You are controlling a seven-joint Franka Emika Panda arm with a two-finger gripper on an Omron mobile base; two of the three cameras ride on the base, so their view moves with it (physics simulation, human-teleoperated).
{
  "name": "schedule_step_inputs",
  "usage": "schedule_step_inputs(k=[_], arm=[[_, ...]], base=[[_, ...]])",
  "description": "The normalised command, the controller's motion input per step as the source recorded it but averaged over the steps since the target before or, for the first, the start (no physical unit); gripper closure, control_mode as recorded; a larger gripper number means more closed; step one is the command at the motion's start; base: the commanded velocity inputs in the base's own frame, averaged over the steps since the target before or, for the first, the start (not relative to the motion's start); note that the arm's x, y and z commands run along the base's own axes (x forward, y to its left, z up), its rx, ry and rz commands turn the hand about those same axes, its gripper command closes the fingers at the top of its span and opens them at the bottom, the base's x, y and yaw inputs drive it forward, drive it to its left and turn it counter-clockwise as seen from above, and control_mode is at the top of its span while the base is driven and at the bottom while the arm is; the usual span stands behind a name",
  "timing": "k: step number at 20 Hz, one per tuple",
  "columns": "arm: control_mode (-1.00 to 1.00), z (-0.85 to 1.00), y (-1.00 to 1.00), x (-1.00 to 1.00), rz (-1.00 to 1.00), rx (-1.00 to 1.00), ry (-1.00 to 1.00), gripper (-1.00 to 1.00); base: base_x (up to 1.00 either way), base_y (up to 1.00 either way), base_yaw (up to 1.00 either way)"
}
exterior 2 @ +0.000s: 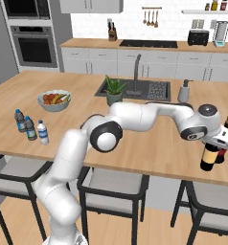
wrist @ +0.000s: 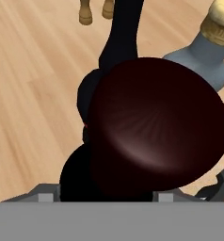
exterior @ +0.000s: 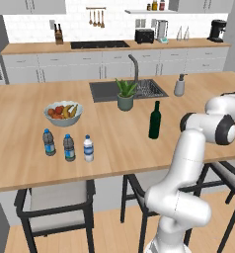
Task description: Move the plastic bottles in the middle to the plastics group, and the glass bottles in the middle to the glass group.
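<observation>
My gripper (exterior 2: 213, 143) is clamped on the upright brown bottle (exterior 2: 209, 158) at the counter's (exterior 2: 149, 143) right end, just beside the reddish glass bottle (exterior 2: 222, 154) to its right, so setting it down means going straight down.

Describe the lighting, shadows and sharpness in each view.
Left base view: even, soft light; the green wine bottle casts only a faint shadow on the counter, and all is sharp. Right base view: the same flat light, no glare. Hand view: the brown bottle looms close, dark, with one pale sheen; wood grain behind looks soft.
</observation>
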Motion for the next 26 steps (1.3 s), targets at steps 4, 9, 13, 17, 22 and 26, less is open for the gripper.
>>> schedule_step_inputs(k=[4, 9, 13, 17, 22, 26], arm=[[-1.00, 0.00, 0.00, 0.00, 0.00, 0.00, 0.00, -1.00], [-1.00, 0.00, 0.00, 0.00, 0.00, 0.00, 0.00, -1.00], [-1.00, 0.00, 0.00, 0.00, 0.00, 0.00, 0.00, -1.00], [-1.00, 0.00, 0.00, 0.00, 0.00, 0.00, 0.00, -1.00], [-1.00, 0.00, 0.01, -0.01, 0.00, 0.00, 0.00, -1.00], [-1.00, 0.11, 0.16, -0.33, 0.00, 0.00, 0.00, -1.00]], base=[[0.00, 0.00, 0.00], [0.00, 0.00, 0.00], [0.00, 0.00, 0.00], [0.00, 0.00, 0.00], [0.00, 0.00, 0.00], [0.00, 0.00, 0.00]])
